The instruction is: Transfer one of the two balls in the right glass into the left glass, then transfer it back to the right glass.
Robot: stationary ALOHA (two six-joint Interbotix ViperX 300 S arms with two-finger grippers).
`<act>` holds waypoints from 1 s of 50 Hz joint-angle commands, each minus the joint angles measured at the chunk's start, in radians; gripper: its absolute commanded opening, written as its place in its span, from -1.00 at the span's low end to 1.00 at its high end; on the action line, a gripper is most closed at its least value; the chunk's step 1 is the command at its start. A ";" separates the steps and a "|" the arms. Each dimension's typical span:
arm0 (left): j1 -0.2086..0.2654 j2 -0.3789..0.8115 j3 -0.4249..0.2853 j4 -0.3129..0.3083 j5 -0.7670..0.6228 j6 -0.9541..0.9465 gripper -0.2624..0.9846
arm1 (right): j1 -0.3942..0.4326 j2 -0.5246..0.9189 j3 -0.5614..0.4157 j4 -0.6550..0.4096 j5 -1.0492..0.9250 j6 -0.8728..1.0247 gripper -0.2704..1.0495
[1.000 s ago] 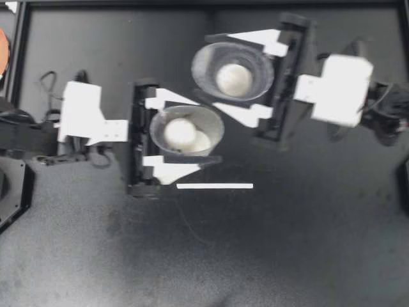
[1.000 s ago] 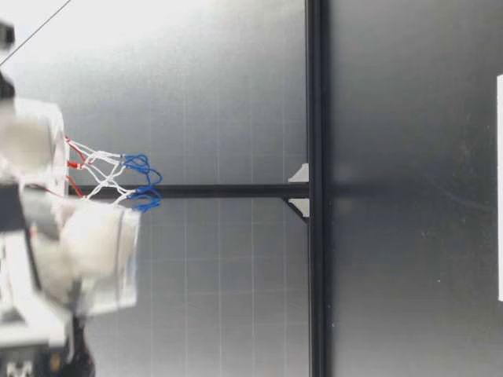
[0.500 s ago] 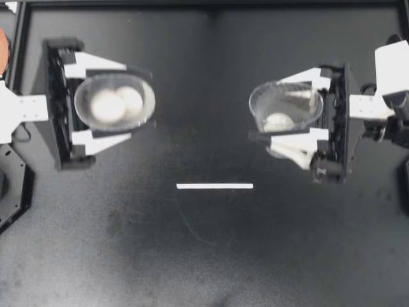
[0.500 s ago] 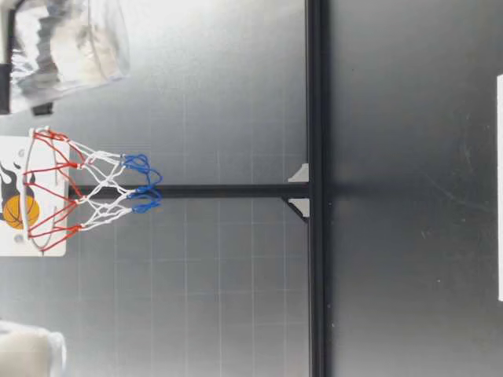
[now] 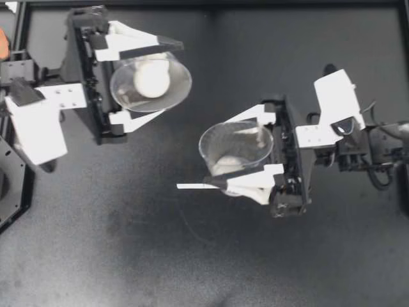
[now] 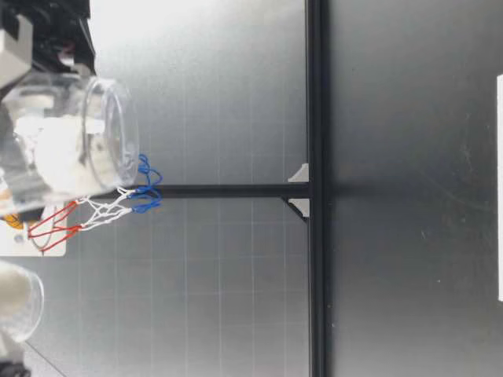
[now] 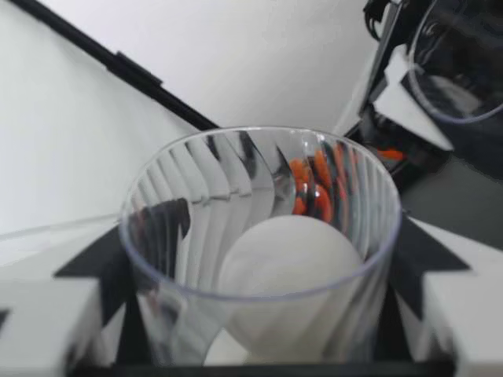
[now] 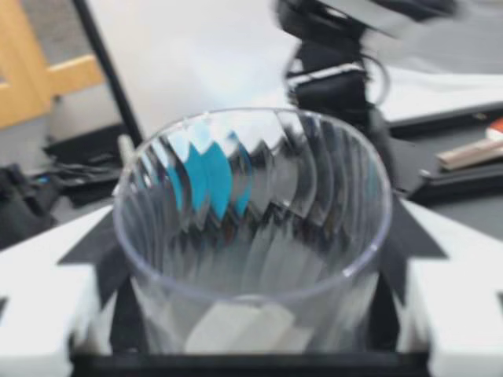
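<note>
Separately, each arm holds a glass above the table point(image 5: 192, 256).
Left gripper point(image 5: 171, 78) fingers clamp the left glass point(image 5: 124, 96), with two white balls point(image 5: 151, 78) inside it. Right gripper point(image 5: 217, 153) fingers clamp the right glass point(image 5: 255, 137), with a pale ball point(image 5: 225, 165) low inside it. The glasses are well apart.

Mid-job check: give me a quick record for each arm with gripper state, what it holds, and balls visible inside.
left gripper: shut on left glass, held in the air
left glass contents: two white balls visible
right gripper: shut on right glass, held in the air
right glass contents: one pale ball visible, low in the glass
glasses: apart, not touching
</note>
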 commanded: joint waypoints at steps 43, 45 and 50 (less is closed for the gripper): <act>-0.015 0.129 -0.031 0.002 -0.235 0.446 0.39 | -0.028 0.121 -0.117 -0.071 -0.067 0.064 0.05; -0.017 0.132 -0.029 0.002 -0.235 0.462 0.39 | -0.028 0.121 -0.117 -0.071 -0.067 0.064 0.05; -0.020 0.138 -0.029 0.002 -0.236 0.511 0.39 | -0.031 0.120 -0.117 -0.071 -0.066 0.064 0.05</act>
